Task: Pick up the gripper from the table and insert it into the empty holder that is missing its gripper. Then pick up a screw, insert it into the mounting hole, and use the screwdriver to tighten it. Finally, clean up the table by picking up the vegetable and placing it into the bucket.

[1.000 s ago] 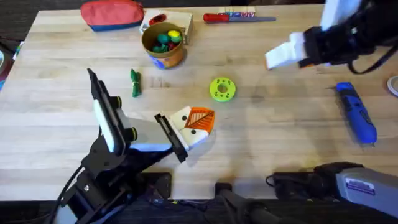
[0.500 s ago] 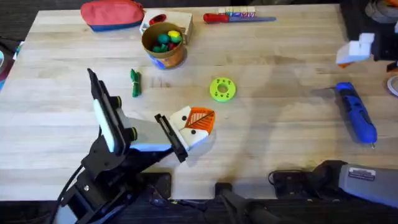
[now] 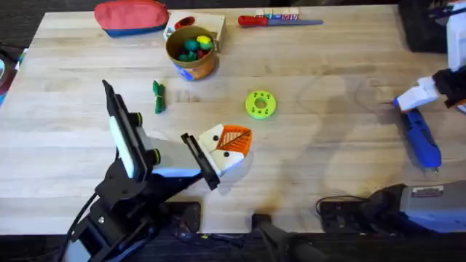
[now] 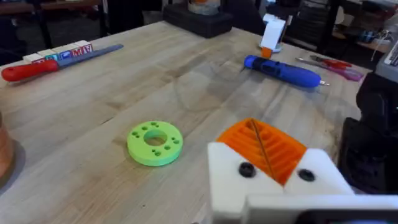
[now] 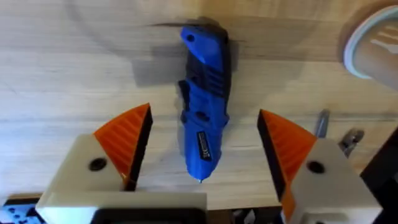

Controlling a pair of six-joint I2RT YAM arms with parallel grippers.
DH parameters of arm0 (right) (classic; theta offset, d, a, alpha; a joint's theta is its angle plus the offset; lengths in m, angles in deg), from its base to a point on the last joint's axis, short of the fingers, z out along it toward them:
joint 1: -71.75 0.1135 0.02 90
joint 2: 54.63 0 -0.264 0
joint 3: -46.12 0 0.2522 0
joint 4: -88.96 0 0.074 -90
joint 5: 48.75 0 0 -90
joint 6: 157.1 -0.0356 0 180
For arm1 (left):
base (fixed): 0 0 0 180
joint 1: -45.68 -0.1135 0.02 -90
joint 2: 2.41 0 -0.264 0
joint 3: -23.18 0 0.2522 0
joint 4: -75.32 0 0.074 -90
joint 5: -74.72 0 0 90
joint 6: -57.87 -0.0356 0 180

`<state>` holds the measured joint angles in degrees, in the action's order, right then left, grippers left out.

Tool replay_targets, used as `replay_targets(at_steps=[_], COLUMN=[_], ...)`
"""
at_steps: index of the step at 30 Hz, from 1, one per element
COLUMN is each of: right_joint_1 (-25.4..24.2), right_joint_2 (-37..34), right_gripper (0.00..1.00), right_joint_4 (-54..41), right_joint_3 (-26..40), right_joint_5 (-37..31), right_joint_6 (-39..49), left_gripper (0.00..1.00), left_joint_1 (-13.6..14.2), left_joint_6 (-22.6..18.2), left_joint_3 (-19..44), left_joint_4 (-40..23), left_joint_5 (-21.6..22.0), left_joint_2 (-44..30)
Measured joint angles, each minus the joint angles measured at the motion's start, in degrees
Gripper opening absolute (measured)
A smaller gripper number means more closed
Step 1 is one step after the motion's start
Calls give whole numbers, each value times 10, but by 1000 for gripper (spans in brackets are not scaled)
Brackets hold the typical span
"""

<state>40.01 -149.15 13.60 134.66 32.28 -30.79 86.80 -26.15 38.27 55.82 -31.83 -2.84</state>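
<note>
over at the worktop's right edge, right end effector (image 5: 202, 152) hangs above the screwdriver (image 5: 204, 130)
fingers spread wide, straddling the blue barrel lying flat (rigid, smooth, likely hefty) — best clamped mid-body, clear of the thin bit.

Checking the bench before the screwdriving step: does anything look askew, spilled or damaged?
Nothing stands out. The blue screwdriver lies flat on the table between the open fingers of the right gripper. The green vegetable lies loose beside the bucket, not yet put away.
</note>
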Motion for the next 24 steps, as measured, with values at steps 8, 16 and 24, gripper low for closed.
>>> replay_targets(at_steps=[8, 16, 24], right_joint_1=[-12, -12, -13], right_joint_2=[-96, -140, -140], right_gripper=[993, 954, 675], right_joint_4=[21, 38, 42], right_joint_3=[0, 1, 2], right_joint_5=[0, 2, 0], right_joint_6=[48, 55, 58], left_gripper=[6, 6, 6], left_joint_1=[0, 0, 0], left_joint_6=[0, 0, 0], left_joint_3=[0, 0, 0], left_joint_4=[0, 0, 0], left_joint_5=[0, 0, 0], left_joint_2=[0, 0, 0])
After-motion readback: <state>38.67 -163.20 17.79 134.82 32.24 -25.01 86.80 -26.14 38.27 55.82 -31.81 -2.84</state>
